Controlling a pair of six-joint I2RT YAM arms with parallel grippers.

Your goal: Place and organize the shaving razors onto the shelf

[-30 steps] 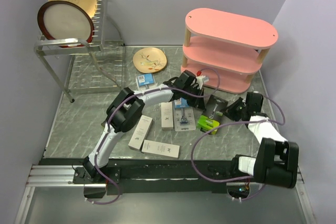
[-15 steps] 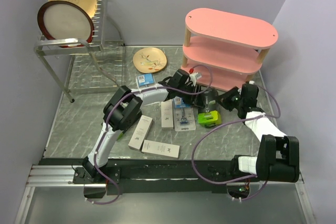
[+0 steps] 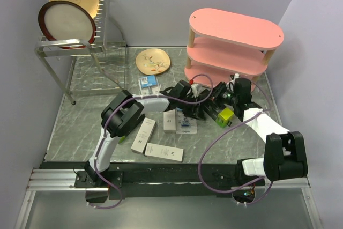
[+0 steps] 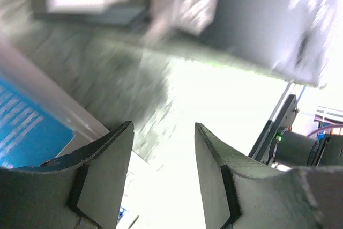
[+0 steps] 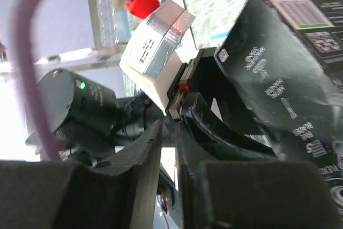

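Note:
The pink shelf stands at the back right with bare boards. A black-and-lime razor box lies tilted in front of it. My right gripper is right beside that box. In the right wrist view its jaws stand a narrow slit apart with nothing in the slit, and the black box lies against the outer side of the right finger. My left gripper is open and empty, over a blue-white card. On the table lie slim white boxes and blue cards.
A metal dish rack holding two plates stands at the back left. A small patterned plate lies on the table between the rack and the shelf. Purple cables loop over both arms near the shelf's bottom board.
My left gripper has gone from shut to open and drawn back from the shelf. My right gripper has swung left toward the shelf's foot, its jaws parting a little, and the black-and-lime box has shifted right.

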